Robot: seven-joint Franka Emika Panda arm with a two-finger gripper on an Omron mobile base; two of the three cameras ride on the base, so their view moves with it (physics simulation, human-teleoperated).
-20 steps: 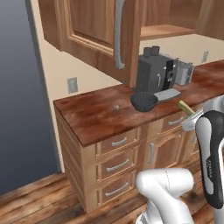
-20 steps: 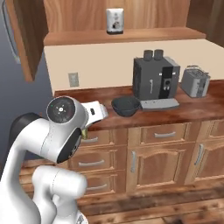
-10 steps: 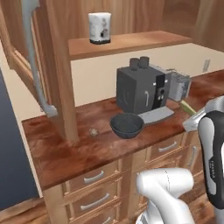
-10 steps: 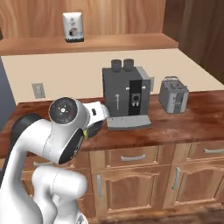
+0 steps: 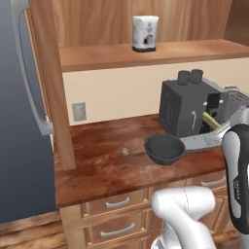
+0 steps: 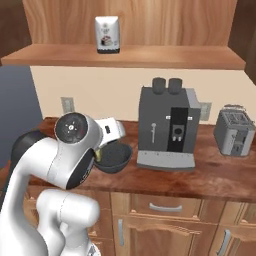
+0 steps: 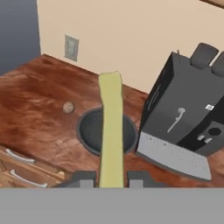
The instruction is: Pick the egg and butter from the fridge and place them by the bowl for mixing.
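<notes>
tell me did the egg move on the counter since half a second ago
No. The egg lies left of the bowl on the counter, just as it did relative to the bowl before; the picture shifted because the base drove.

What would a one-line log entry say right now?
hand: shut on butter | egg: on counter, left of bowl | butter: held short of bowl, unplaced
</notes>
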